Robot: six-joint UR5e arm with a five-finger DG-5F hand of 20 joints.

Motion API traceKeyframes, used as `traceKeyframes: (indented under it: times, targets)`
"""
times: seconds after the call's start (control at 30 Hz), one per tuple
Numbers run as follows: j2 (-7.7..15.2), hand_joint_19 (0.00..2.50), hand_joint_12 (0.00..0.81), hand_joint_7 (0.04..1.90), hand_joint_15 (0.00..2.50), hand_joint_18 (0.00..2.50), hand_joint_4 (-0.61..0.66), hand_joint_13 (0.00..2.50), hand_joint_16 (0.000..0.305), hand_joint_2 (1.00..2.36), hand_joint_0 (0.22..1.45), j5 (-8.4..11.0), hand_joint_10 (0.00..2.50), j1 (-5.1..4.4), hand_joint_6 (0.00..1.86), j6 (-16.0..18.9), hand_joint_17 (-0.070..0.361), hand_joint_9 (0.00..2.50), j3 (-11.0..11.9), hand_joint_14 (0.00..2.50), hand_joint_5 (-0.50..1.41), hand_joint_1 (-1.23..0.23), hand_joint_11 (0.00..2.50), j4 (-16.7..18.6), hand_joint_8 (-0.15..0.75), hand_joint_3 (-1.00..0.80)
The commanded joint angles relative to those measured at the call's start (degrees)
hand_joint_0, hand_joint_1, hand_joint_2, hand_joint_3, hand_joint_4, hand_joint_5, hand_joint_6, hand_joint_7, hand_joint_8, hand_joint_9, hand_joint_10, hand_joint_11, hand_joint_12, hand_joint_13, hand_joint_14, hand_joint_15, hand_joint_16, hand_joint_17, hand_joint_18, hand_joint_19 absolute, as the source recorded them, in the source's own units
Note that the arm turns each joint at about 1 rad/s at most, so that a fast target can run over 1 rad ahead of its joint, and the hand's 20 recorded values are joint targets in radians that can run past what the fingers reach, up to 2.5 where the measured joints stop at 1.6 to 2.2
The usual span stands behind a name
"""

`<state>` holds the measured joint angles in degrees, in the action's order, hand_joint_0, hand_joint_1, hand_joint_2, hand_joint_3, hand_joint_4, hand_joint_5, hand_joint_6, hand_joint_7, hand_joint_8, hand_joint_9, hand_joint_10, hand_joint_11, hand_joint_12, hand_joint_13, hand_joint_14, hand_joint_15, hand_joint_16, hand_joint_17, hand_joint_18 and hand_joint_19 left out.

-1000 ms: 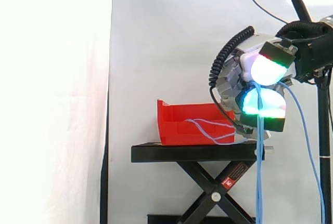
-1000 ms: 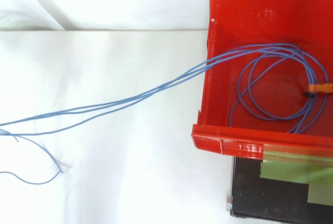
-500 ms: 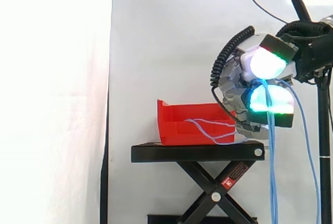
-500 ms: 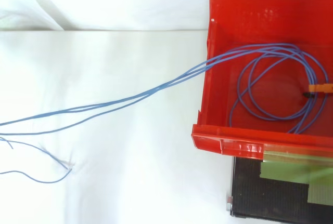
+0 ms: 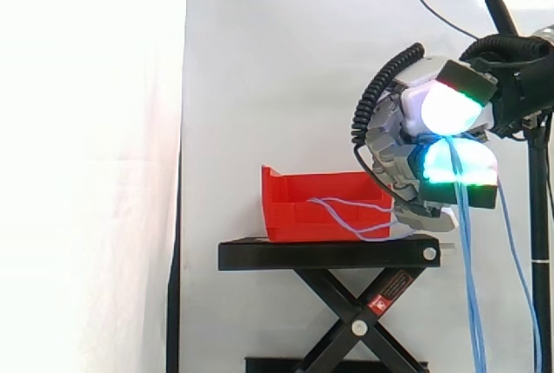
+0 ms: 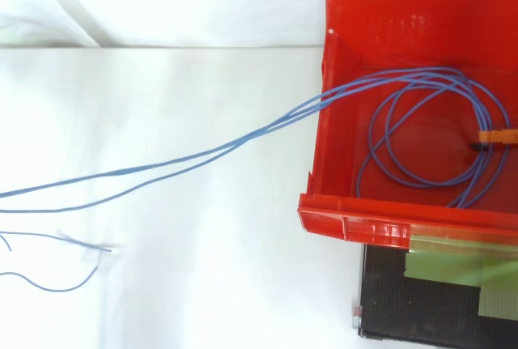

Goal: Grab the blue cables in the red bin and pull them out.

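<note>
Blue cables (image 5: 467, 278) hang in a bundle from the hand (image 5: 391, 144), which is held just beyond the right end of the black stand (image 5: 329, 254). The glowing fingertips (image 5: 446, 106) are curled together and pinch the strands between them. More strands run from the hand back to the red bin (image 5: 294, 196) on the stand. From above, part of the cable lies coiled on the bin's floor beside an orange connector (image 6: 495, 136). Several strands cross the bin's left wall and stretch over the white surface to the left edge, with loose ends below them.
</note>
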<state>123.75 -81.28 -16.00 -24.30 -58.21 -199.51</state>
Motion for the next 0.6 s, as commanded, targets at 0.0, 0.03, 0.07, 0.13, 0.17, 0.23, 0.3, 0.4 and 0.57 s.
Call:
traceKeyframes:
  times: [0.0,0.03,0.07,0.13,0.17,0.23,0.3,0.4,0.57]
  targets:
    - [0.0,1.17,0.318,0.68,1.2,0.82,0.18,1.04,0.038,1.0,0.83,-0.02,1.91,0.0,0.77,0.0,0.086,0.85,0.02,1.61,0.81,-0.9,1.31,0.0,0.281,-1.0]
    - [0.0,1.17,0.314,0.69,1.21,0.82,0.18,1.04,0.038,1.0,0.84,-0.02,1.9,0.0,0.75,0.0,0.086,0.85,0.02,1.6,0.8,-0.9,1.32,0.0,0.279,-1.0]
    - [0.0,1.17,0.315,0.69,1.22,0.82,0.18,1.04,0.038,1.0,0.85,-0.02,1.9,0.0,0.75,0.0,0.086,0.85,-0.06,1.59,0.79,-0.9,1.34,0.0,0.279,-0.99]
    - [0.0,1.17,0.314,0.7,1.23,0.82,0.19,1.04,0.038,1.01,0.87,-0.02,1.9,0.0,0.71,0.0,0.086,0.84,-0.06,1.59,0.78,-0.9,1.32,0.0,0.276,-0.9]
    - [0.0,1.18,0.314,0.7,1.24,0.82,0.19,1.04,0.037,1.01,0.87,-0.02,1.9,0.0,0.7,0.0,0.084,0.84,0.02,1.59,0.78,-0.9,1.33,0.0,0.276,-0.88]
    - [0.0,1.18,0.322,0.73,1.24,0.8,0.2,1.03,0.038,1.01,0.88,-0.1,1.91,0.09,0.6,0.0,0.085,0.83,-0.06,1.59,0.77,-0.9,1.32,0.0,0.279,-0.81]
    - [0.0,1.18,0.314,0.75,1.24,0.8,0.2,1.02,0.038,1.01,0.89,-0.1,1.9,0.09,0.54,0.0,0.086,0.82,-0.06,1.59,0.76,-0.91,1.32,0.0,0.278,-0.76]
    - [0.0,1.18,0.315,0.77,1.23,0.79,0.21,1.01,0.039,1.01,0.9,-0.1,1.86,0.26,0.47,0.0,0.087,0.81,0.02,1.59,0.75,-0.91,1.33,0.0,0.282,-0.71]
    - [0.0,1.17,0.321,0.79,1.25,0.77,0.21,1.0,0.039,1.02,0.9,-0.1,1.8,0.44,0.39,0.0,0.087,0.8,0.29,1.57,0.76,-0.92,1.35,0.53,0.278,-0.65]
